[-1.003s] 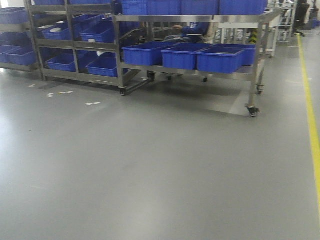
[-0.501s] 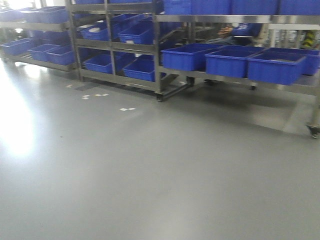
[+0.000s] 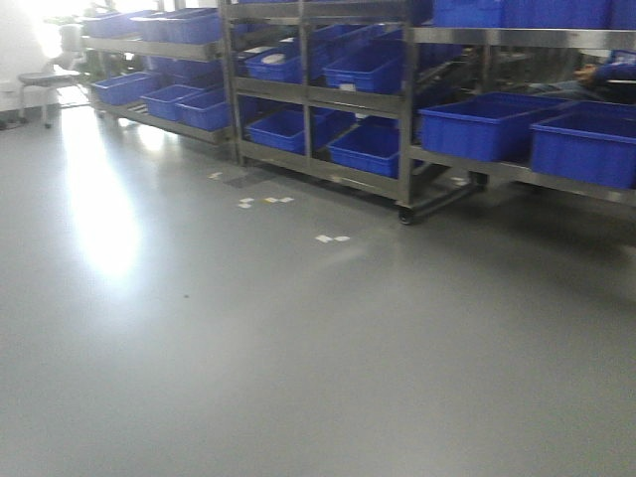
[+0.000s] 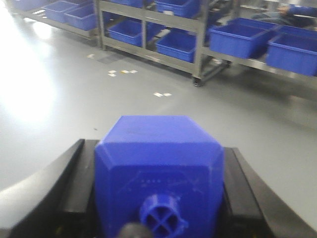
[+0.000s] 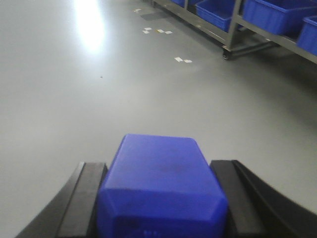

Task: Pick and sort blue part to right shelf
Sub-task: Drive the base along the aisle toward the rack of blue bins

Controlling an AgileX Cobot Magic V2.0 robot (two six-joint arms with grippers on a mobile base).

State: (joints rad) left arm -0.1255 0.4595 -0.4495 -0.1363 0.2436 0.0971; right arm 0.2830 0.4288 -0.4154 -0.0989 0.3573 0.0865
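Your left pincer (image 4: 157, 148) is squeezed shut on the first blue part (image 4: 158, 173) and presses it from both sides. This part has a round knob (image 4: 162, 218) with a cross on its near face. Your right pincer (image 5: 157, 166) grips the second blue part (image 5: 161, 193) the same way. Both parts are up off the grey floor (image 3: 298, 358). Farther out, small white marks (image 3: 333, 238) lie on the floor. Past them stands a steel rack (image 3: 407, 129) holding blue bins. The right shelf (image 3: 527, 37) is just beside that rack, at the far right of the floor. It has big blue bins (image 3: 482, 124) on its low level. It is well apart from both parts.
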